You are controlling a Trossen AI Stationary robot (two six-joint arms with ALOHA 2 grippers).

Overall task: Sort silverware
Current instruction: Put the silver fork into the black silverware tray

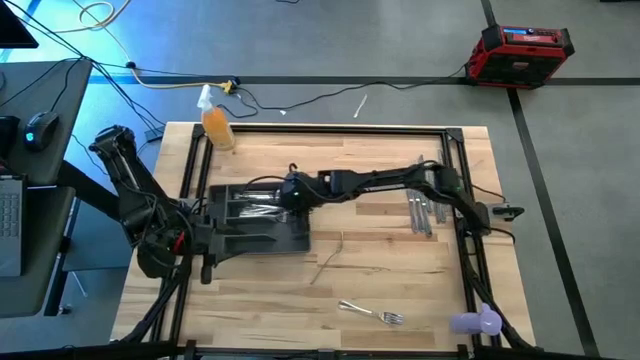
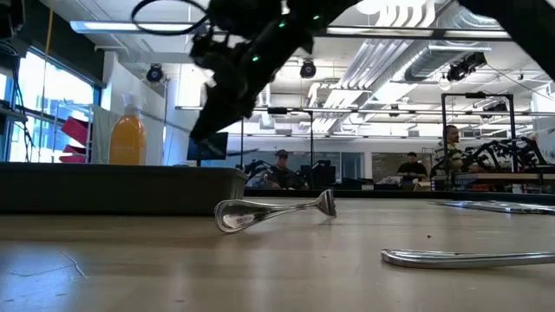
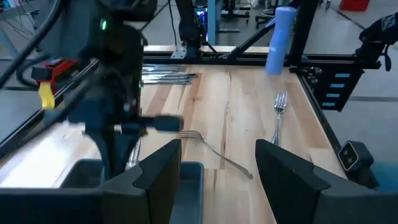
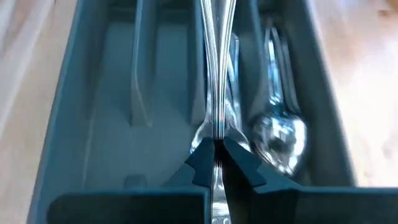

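From above, the right gripper [image 1: 293, 192] is seen over the dark grey plastic tray with compartments [image 1: 262, 236]; what is pinched is hidden by the arm. The left gripper [image 1: 212, 240] is held high over the tray's near edge, fingers spread wide and empty. Loose shiny silver pieces are left on the pale wooden table [image 1: 400, 290]: a fork [image 1: 372, 314] near the front, a thin piece [image 1: 330, 259] just beside the tray, a small bunch [image 1: 419, 212] to the right.

From table height, one piece [image 2: 276, 211] is seen tilted beside the tray, and people are sat far behind.

In the left wrist view, two forks [image 3: 278, 118] are seen, one cut off by a finger.

In the right wrist view, a thin silver handle [image 4: 217, 81] is squeezed tight between closed fingers, over a middle compartment; a spoon [image 4: 279, 134] is lying next door.
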